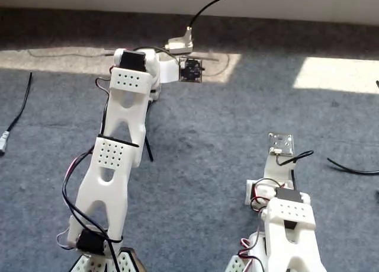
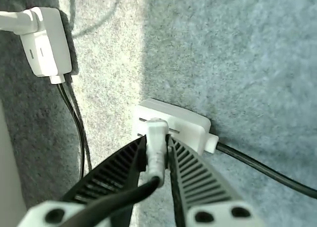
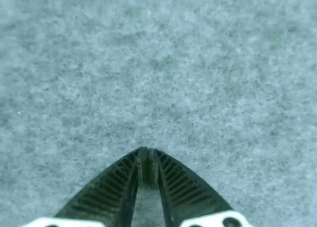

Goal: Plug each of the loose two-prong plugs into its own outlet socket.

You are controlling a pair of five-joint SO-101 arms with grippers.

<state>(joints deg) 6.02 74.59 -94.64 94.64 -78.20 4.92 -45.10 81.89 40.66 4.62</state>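
High view overhead, both wrist views close, pointing down, carpet (image 1: 195, 165) shared

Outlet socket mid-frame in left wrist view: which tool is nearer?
Left. Left tool holds a plug against the outlet socket; right tool is over bare carpet, well apart.

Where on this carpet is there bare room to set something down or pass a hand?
Bare carpet lies between the left arm and the right arm, and ahead of the right end effector. Crowded: the far end, where the left end effector holds a plug at the outlet socket, beside a second outlet and cables.
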